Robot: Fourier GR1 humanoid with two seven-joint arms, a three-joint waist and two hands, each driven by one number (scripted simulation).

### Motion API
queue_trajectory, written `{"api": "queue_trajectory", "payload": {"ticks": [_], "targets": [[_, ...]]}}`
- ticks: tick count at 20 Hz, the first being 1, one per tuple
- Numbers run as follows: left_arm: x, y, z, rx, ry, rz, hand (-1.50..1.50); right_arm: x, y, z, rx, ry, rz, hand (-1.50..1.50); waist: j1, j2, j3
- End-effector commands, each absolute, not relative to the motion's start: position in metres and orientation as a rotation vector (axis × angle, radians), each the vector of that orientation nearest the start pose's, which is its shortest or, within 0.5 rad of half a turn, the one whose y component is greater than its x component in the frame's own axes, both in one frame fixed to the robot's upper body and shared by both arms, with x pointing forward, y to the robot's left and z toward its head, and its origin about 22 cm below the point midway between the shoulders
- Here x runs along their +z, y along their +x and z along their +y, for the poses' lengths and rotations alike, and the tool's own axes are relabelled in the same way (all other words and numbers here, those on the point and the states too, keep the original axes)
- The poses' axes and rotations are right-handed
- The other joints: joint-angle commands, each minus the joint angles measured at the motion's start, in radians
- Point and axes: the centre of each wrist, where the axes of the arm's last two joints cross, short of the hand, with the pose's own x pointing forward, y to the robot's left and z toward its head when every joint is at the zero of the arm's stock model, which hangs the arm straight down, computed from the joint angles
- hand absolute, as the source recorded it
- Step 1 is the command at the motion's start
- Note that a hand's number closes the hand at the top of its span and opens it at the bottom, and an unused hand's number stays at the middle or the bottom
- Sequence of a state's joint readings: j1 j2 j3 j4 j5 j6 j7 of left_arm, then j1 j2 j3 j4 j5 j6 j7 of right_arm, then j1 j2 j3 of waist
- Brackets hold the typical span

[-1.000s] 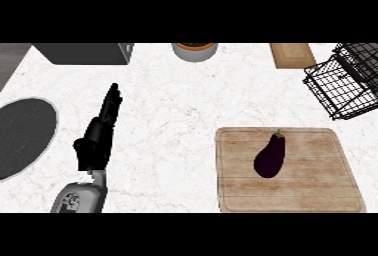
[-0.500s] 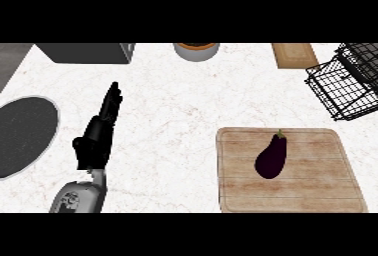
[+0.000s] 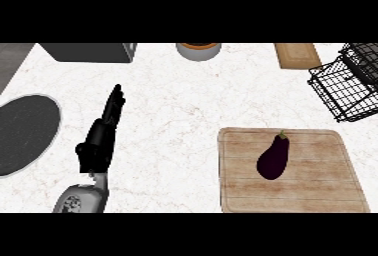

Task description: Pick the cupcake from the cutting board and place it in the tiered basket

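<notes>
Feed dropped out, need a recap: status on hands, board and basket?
Left hand open, fingers straight, over bare counter; right hand out of view. Eggplant, no cupcake, on cutting board. Tiered basket far right, path unobstructed.

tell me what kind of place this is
Most likely a kitchen counter: a white marbled countertop holds a wooden cutting board with an eggplant on it, and a black wire basket stands nearby.

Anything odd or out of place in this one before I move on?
Yes: the cutting board holds an eggplant, not the cupcake the task names; no cupcake shows anywhere. The left robot hand is open over the counter, far from the board. Nothing is spilled or damaged.
</notes>
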State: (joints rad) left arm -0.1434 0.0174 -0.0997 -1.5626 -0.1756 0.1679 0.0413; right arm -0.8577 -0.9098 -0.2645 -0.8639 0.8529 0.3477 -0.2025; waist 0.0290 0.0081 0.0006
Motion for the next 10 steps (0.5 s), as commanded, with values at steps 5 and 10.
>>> {"api": "queue_trajectory", "payload": {"ticks": [5, 10], "targets": [[0.029, 0.274, 0.181, -0.138, 0.178, -1.676, 0.00, 0.261, 0.380, -0.470, 0.739, -0.972, -1.267, -1.50, 0.000, 0.002, 0.000], [0.034, 0.283, 0.191, -0.122, 0.159, -1.672, 0.00, 0.254, 0.372, -0.493, 0.621, -0.860, -1.380, -1.50, 0.005, 0.008, 0.001]]}}
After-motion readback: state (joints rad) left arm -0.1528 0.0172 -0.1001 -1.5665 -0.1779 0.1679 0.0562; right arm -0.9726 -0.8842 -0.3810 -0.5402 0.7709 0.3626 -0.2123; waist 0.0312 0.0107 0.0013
